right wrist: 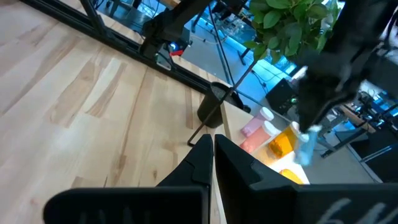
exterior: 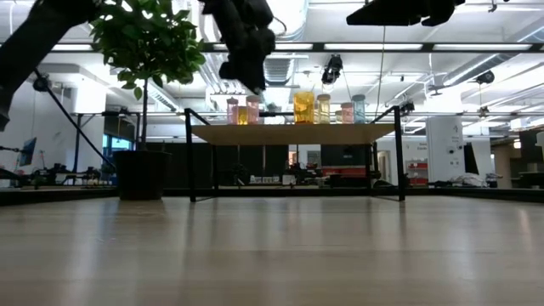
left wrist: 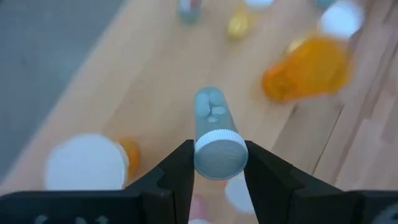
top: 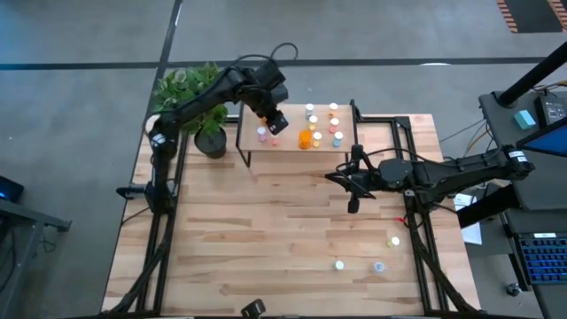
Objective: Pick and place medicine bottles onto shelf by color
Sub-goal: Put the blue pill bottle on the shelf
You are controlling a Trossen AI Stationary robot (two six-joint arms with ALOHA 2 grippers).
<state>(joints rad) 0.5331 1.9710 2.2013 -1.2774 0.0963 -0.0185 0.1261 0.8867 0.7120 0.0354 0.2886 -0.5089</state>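
Bottle, pale blue (left wrist: pixel 212 134) — light, rigid, slick; left gripper (left wrist: pixel 216 163) is pinching it by the cap, over the shelf (top: pixel 292 151); right gripper (top: pixel 353 183) is idling pressed together.

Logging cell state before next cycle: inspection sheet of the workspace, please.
Surface: wooden table, mostly bare at centre.
Job's things: shelf at the far edge carries pink, yellow, blue and two larger orange bottles; three loose bottles near the front right corner.
Clutter: potted plant beside the shelf; small dark object at the front edge.
Grippers: left tool above the shelf, shut on a blue bottle; right tool shut, empty, over the table's right side.
Cables: black cable looping behind the left arm.
Surroundings: concrete floor, workstation at right.
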